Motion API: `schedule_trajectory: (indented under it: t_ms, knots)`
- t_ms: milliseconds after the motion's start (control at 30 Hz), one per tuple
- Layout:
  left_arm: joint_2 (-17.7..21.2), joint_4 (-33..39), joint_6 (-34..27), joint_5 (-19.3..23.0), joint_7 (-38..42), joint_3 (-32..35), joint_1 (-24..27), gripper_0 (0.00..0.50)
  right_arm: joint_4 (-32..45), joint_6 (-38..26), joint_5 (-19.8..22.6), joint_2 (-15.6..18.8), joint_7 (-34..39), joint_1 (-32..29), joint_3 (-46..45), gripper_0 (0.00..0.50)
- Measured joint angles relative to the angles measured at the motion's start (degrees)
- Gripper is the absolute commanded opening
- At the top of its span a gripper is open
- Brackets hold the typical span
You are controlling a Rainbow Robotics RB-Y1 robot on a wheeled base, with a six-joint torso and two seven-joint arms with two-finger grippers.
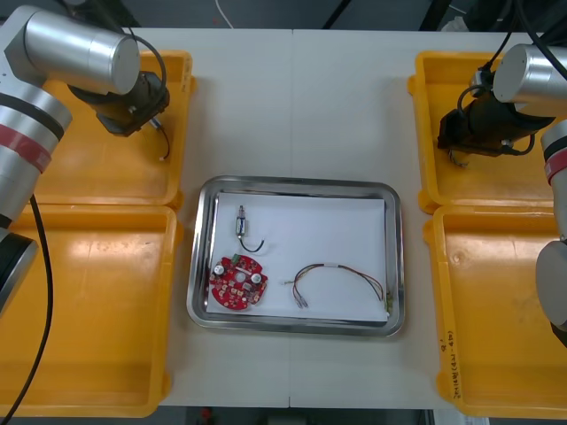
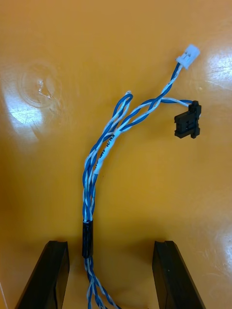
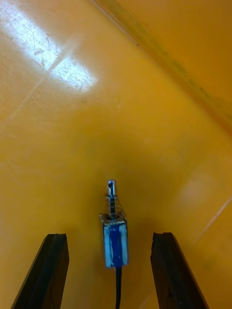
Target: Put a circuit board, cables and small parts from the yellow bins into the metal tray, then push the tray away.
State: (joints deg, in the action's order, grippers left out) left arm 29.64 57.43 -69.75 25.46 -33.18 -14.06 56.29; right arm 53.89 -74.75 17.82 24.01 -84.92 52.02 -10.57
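Note:
My left gripper (image 3: 108,237) hangs open over the far left yellow bin (image 1: 102,177). A small metal part (image 3: 115,239) with a blue body and a black lead lies on the bin floor between the fingers, touching neither. My right gripper (image 2: 110,247) is open low in the far right yellow bin (image 1: 425,80). A twisted blue and white cable (image 2: 99,161) runs between its fingers, its white and black plugs farther out. The metal tray (image 1: 297,186), white inside, holds a round red circuit board (image 1: 236,283), a small metal part (image 1: 241,221) and a red and yellow cable (image 1: 341,276).
Two near yellow bins (image 1: 89,310) (image 1: 496,310) flank the tray, close against its sides. The left gripper (image 1: 146,102) sits near its bin's inner wall, and the right gripper (image 1: 454,142) near the inner wall of its own bin.

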Motion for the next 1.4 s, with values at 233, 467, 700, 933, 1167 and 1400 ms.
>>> schedule_trajectory:
  t_ms: [233, 467, 700, 933, 1167, 1400]
  knots:
    - [-0.5, -3.5, 3.4, 0.0, 0.0, 0.0, 0.0, 0.500, 0.3, 0.1, 0.1, 0.0, 0.0, -0.3, 0.1, 0.500]
    - [-0.6, -3.5, 3.5, 0.1, 0.0, -0.4, 0.0, 0.500, 0.6, 0.2, 0.2, 0.0, 0.0, -0.6, 0.2, 0.115]
    - [-0.6, -3.5, 3.6, 0.1, 0.0, -1.7, 0.3, 0.500, 0.7, 0.1, 0.9, 0.0, 0.0, -0.7, 0.2, 0.000]
    - [-0.6, -3.6, 3.7, 0.1, 0.0, -1.7, 0.4, 0.000, 3.0, -3.5, 1.0, 0.0, 0.0, -1.2, 0.2, 0.000]
    - [-0.7, -3.8, 4.0, 0.1, 0.0, -1.7, 0.4, 0.000, 12.2, -15.0, 1.2, 0.3, 0.0, -2.3, -0.4, 0.000]
    - [-0.7, -3.8, 4.1, 0.2, 0.0, -1.7, 0.4, 0.000, 22.3, -25.9, 3.1, 3.1, 0.0, -2.5, -1.0, 0.000]
